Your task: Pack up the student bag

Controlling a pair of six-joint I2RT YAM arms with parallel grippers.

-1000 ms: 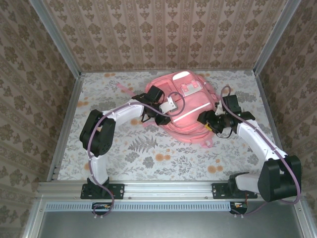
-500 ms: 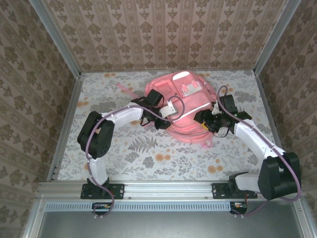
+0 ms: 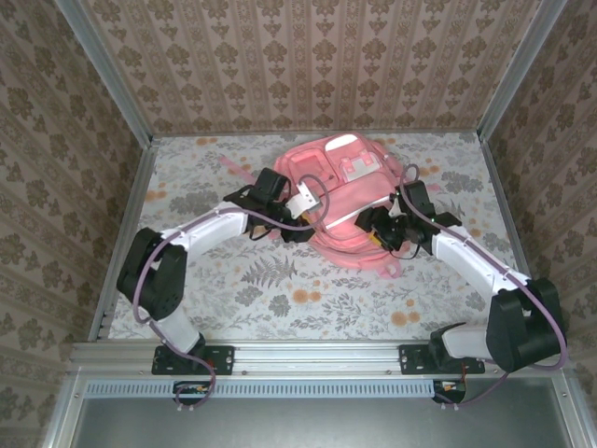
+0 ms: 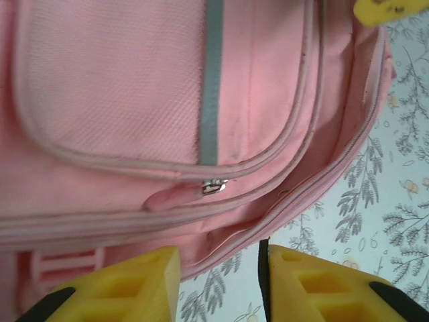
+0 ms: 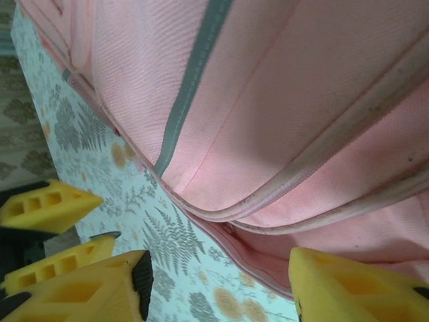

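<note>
Floral worktop (image 3: 280,289) is seen under the pink backpack (image 3: 345,201), which is laid flat near the far middle. The left claw (image 4: 218,251) is held slightly apart at its near-left edge, gripping nothing. The right claw (image 5: 220,265) is spread wider at the near-right edge, seemingly clear of the fabric.

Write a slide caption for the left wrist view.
Left gripper, jaws apart and holding nothing, at the edge of the student bag, zipper pull just ahead, above the floral table.
</note>
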